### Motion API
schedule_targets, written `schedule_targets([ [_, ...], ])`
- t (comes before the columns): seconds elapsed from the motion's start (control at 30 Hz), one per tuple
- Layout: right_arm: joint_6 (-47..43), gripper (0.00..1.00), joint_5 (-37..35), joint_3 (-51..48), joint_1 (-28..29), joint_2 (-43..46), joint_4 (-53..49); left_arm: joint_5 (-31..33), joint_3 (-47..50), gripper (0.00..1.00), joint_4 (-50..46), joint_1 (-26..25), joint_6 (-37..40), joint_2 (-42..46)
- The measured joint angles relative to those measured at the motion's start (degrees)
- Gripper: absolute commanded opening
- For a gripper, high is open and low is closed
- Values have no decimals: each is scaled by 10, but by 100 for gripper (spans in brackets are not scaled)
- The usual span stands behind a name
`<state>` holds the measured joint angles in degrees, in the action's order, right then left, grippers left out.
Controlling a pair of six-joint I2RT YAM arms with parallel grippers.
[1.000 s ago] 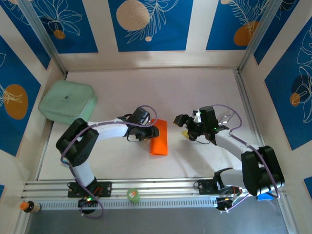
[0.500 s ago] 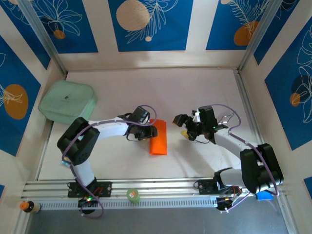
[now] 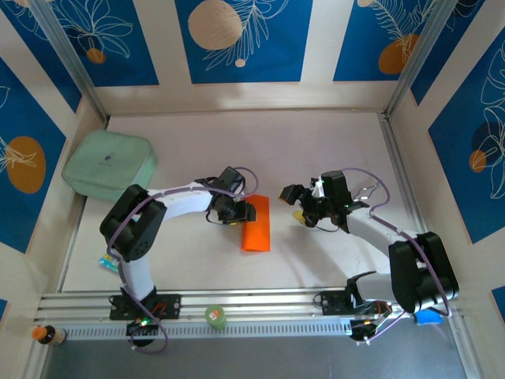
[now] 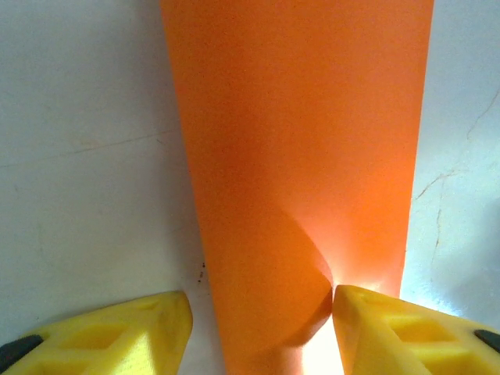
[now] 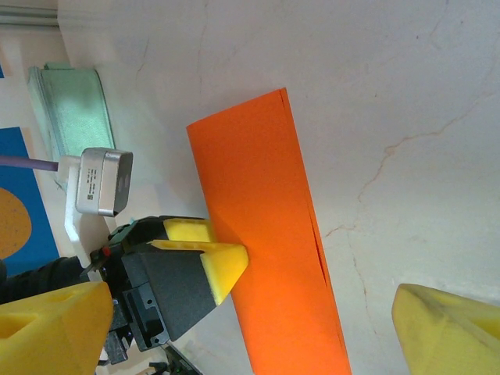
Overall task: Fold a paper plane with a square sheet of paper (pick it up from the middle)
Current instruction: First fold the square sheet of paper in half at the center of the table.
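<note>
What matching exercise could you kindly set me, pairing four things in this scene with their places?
Things:
1. orange paper
2. pale green pad
3. small green round object
4. right claw

Places:
A. far left of the table
B. on the metal rail at the near edge
C. open, just right of the paper
D. lying folded near the table's middle

Pairs: 1-D, 2-A, 3-B, 4-C

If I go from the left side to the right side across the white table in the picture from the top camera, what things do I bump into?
green pad → orange paper → right gripper
</note>
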<state>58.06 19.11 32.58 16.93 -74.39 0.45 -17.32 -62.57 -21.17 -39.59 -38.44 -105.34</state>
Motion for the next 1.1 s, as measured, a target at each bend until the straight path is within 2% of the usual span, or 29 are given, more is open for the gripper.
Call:
schedule_targets([
  [0.47, 0, 92, 0, 1, 0, -9, -1, 20, -47, 56, -60, -7, 9, -26],
  [1.1, 0, 92, 0, 1, 0, -13, 0, 37, -62, 57, -77, -12, -2, -37],
])
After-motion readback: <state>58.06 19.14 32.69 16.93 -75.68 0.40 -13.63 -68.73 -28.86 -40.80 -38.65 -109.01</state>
